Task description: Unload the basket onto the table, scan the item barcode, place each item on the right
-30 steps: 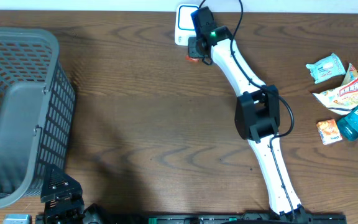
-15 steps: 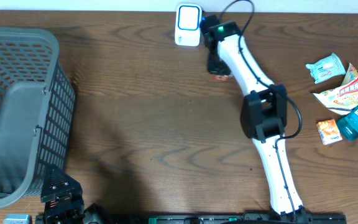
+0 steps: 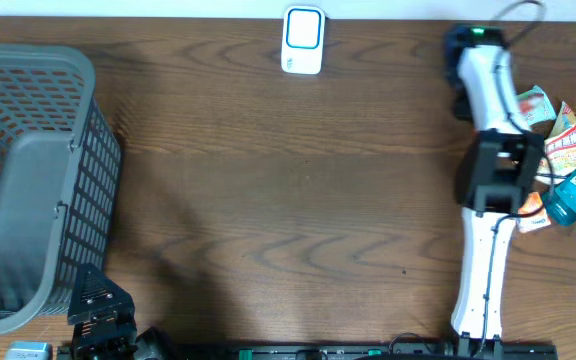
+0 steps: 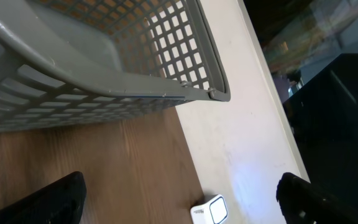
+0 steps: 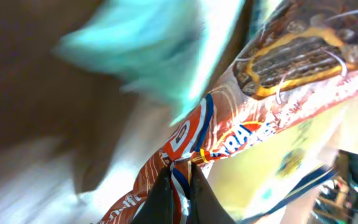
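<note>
Far right of the glossy white scanner (image 3: 302, 40), the right end effector (image 5: 179, 179) is pinched closed, close over a crinkly red-and-yellow snack packet (image 5: 247, 134). Far left, the left end effector (image 4: 179, 202) gapes beside a grey lattice basket (image 4: 104, 81).

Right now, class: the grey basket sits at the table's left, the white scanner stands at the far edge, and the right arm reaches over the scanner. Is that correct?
No. The overhead view shows the right gripper well to the right of the scanner, beside the pile of packets. The grey basket and scanner are placed as stated.
</note>
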Robot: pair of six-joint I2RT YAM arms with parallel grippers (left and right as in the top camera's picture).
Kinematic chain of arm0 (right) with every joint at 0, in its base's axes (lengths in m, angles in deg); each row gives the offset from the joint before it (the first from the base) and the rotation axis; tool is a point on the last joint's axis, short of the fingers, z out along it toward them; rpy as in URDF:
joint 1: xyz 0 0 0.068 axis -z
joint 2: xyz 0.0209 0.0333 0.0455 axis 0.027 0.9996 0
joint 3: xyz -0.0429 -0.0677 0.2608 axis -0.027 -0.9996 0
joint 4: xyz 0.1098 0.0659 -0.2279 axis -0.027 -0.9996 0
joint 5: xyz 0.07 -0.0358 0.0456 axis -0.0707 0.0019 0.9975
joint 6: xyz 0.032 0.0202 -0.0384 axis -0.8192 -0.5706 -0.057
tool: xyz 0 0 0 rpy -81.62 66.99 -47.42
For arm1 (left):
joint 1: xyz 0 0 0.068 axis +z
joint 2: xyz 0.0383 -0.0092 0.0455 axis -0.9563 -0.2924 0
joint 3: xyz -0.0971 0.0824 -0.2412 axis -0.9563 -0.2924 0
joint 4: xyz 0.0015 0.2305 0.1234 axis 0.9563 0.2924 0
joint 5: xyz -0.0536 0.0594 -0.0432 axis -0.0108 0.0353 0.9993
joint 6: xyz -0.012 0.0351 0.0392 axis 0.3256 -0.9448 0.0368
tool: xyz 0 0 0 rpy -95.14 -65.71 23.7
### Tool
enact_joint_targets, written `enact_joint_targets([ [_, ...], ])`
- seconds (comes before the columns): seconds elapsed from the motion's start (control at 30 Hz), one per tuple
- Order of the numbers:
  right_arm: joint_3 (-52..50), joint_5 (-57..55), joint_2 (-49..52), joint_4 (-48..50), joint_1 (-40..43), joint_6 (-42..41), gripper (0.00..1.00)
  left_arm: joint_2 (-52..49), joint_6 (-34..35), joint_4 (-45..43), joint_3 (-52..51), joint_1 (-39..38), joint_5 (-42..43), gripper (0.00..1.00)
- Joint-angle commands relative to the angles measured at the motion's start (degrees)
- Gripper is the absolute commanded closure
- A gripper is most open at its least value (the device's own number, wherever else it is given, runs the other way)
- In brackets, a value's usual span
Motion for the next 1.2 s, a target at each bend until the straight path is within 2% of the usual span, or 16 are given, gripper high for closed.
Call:
enact_joint_targets([
  [0.0, -0.11, 0.94, -2.89, 0.33, 2.34, 6.75, 0.96, 0.31, -0.11, -0.09, 0.63, -0.2, -0.15, 0.02],
  [0.03, -0.11, 2.38, -4.04, 0.48, 2.8, 7.1, 0.76, 0.31, -0.11, -0.09, 0.63, -0.2, -0.15, 0.02],
  [0.1, -0.11, 4.15, -6.67, 0.96, 3.23, 7.1, 0.44, 0.31, -0.09, -0.09, 0.66, -0.2, -0.15, 0.02],
  [0.13, -0.11, 5.29, -8.52, 1.38, 3.26, 7.1, 0.16, 0.31, -0.09, -0.09, 0.76, -0.2, -0.15, 0.02],
  [0.17, -0.11, 6.34, -10.32, 1.75, 3.28, 7.1, 0.01, 0.31, -0.09, -0.09, 0.9, -0.2, -0.15, 0.02],
  [0.33, -0.11, 13.0, -21.49, 3.52, 3.06, 7.08, 0.01, 0.31, -0.11, -0.07, 1.73, -1.18, -0.11, 0.02],
  [0.5, -0.11, 17.33, -32.06, 2.84, 2.54, 7.06, 0.01, 0.31, -0.11, -0.09, 1.73, -8.13, -0.11, 0.02],
  [0.57, -0.11, 19.41, -36.41, 1.73, 2.49, 7.06, 0.01, 0.31, -0.09, -0.11, 1.73, -11.78, -0.11, 0.02],
  [0.93, -0.11, 28.5, -55.71, -5.03, 1.9, 7.96, 0.01, 0.31, -0.11, -0.66, 1.73, -21.16, 0.09, 0.02],
  [1.17, -0.11, 29.18, -70.25, -9.81, 0.94, 8.81, 0.01, 0.31, 0.33, 0.22, 1.73, -25.46, 0.07, 0.02],
])
